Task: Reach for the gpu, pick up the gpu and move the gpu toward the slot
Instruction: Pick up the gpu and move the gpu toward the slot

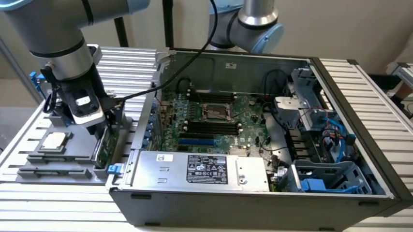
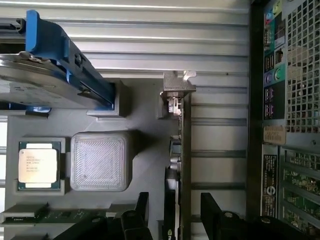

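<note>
A ribbed metal table (image 1: 377,106) carries an open computer case (image 1: 245,212), with a grey parts tray (image 1: 38,166) just beside the case. On the tray the hard drive (image 2: 35,82) and square chip (image 2: 39,165) lie farther from the case, the gpu (image 2: 186,145) stands on edge nearest it, and the gripper (image 2: 174,197) hangs over the gpu, jaws spread either side, clamping nothing

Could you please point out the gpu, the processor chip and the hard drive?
gpu (image 2: 186,150): wrist view, green board edge.
processor chip (image 2: 39,165): wrist view, silver lid.
hard drive (image 2: 35,80): wrist view, silver casing.
</note>
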Controlling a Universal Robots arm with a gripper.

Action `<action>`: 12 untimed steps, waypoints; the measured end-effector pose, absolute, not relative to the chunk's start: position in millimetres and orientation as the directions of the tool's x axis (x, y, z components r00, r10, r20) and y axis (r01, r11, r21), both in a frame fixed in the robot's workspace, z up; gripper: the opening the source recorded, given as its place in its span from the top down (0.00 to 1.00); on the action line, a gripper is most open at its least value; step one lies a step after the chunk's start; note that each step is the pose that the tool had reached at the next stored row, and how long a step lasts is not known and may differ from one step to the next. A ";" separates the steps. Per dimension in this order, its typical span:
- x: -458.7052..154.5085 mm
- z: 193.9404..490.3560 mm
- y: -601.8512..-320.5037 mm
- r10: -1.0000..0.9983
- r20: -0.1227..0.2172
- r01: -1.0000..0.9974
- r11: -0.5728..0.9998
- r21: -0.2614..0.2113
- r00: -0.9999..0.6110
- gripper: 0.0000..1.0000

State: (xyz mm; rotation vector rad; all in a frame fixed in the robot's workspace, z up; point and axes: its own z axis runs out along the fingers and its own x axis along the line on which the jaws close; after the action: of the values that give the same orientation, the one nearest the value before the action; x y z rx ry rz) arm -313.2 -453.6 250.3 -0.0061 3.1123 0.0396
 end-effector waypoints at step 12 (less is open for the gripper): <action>-314.3 238.4 -451.0 0.000 -0.033 0.000 1.000 0.018 -0.999 0.49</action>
State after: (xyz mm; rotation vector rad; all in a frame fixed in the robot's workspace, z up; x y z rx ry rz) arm -314.3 -451.0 238.4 0.0002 3.1081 0.0286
